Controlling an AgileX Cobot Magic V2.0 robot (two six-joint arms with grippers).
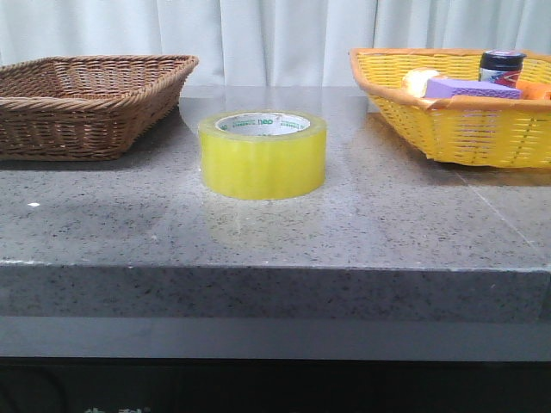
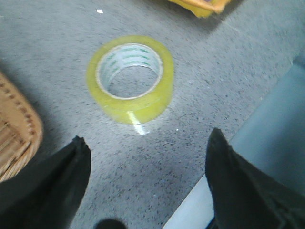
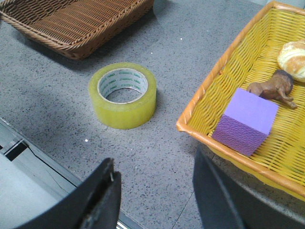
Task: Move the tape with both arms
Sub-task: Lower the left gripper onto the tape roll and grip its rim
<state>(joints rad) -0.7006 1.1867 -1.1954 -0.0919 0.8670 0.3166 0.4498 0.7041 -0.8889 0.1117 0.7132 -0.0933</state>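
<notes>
The tape [image 1: 263,155], a wide yellow roll with a white green-printed core rim, lies flat on the grey stone table between two baskets. It also shows in the left wrist view [image 2: 129,78] and the right wrist view [image 3: 123,95]. My left gripper [image 2: 147,152] is open and empty, above the table's front edge, some way short of the tape. My right gripper [image 3: 155,179] is open and empty, also near the front edge, between the tape and the yellow basket. Neither arm shows in the front view.
A brown wicker basket [image 1: 86,103] stands at the back left. A yellow basket [image 1: 456,120] at the back right holds a purple sponge block [image 3: 245,121], a bread roll, a small brown animal figure and a dark jar. The table's front edge [image 1: 275,267] runs close below both grippers.
</notes>
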